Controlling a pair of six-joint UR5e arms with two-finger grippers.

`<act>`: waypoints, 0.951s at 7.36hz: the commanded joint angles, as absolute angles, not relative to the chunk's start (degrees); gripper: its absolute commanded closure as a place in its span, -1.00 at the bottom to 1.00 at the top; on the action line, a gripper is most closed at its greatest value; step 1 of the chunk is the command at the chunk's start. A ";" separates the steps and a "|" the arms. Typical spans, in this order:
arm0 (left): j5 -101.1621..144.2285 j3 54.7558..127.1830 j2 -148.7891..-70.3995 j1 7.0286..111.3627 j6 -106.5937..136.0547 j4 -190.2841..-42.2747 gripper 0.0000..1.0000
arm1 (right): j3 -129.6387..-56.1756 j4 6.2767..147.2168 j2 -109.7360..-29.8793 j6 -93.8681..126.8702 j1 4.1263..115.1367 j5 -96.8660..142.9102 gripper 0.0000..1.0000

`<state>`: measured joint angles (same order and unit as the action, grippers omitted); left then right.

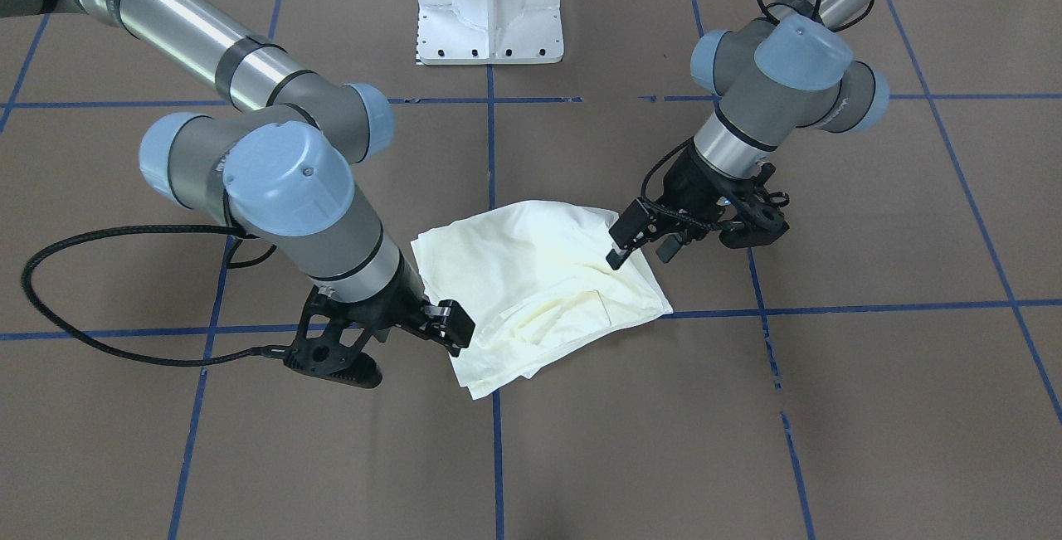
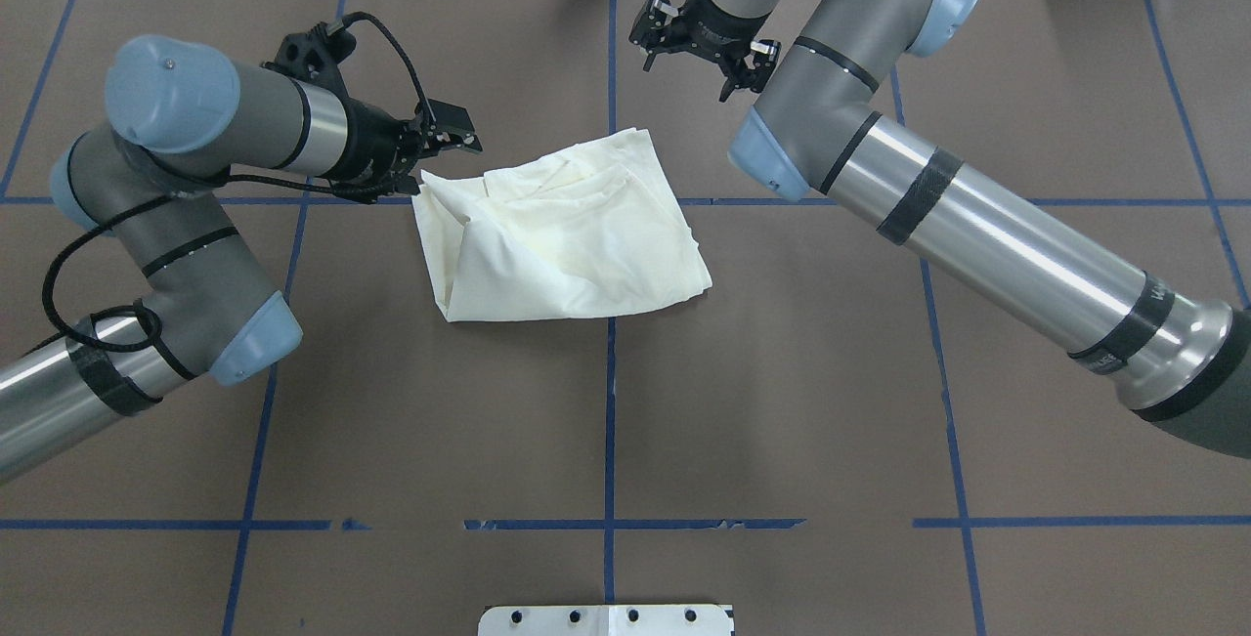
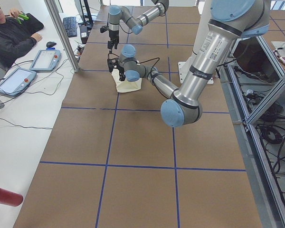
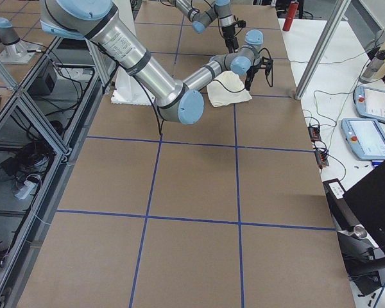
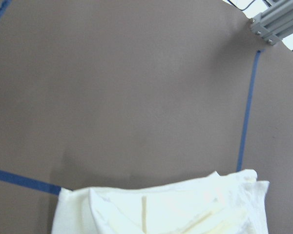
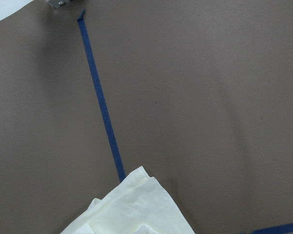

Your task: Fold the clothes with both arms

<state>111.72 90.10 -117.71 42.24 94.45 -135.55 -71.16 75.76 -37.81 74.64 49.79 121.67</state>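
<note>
- The T-shirt (image 2: pixel 567 235) lies mid-table (image 2: pixel 782 372) as a compact, roughly square bundle. Its plain cream side is up (no print showing anywhere), and it sits right over a crossing of the blue tape lines (image 2: pixel 609 402).
- The left gripper (image 2: pixel 440 155) is above the bundle's far-left corner, jaws spread and nothing between them. Its lower fingertip is at the cloth's edge, but hovering above it, not touching.
- The right gripper (image 2: pixel 689 64) has its jaws wide apart and empty too. It hangs just beyond the far-right corner, clear of the fabric.
- Why one gripper at each far corner? It looks like the setup for a paired pinch, so that the edge would travel as one straight line rather than twisting.
- Both wrist cameras catch only the bundle's edge at the bottom of the frame, which fits grippers aimed at the hem rather than the middle.
- With this many layers stacked, the folding looks well along, perhaps one fold or a tidy-up away.
</note>
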 commanded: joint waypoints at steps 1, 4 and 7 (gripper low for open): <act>110.93 86.41 -117.42 38.33 100.26 -144.73 -1.00 | -76.44 85.83 -38.84 67.00 52.72 122.78 -1.00; 107.84 82.72 -118.56 36.05 100.46 -148.24 -1.00 | -77.17 86.40 -39.29 66.80 53.35 122.78 -1.00; 108.45 81.65 -118.39 32.62 99.85 -150.20 -1.00 | -78.48 86.40 -40.60 66.80 53.53 122.78 -1.00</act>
<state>108.04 81.70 -118.46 34.07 100.13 -149.74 -77.86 86.44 -40.04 66.80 53.48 122.75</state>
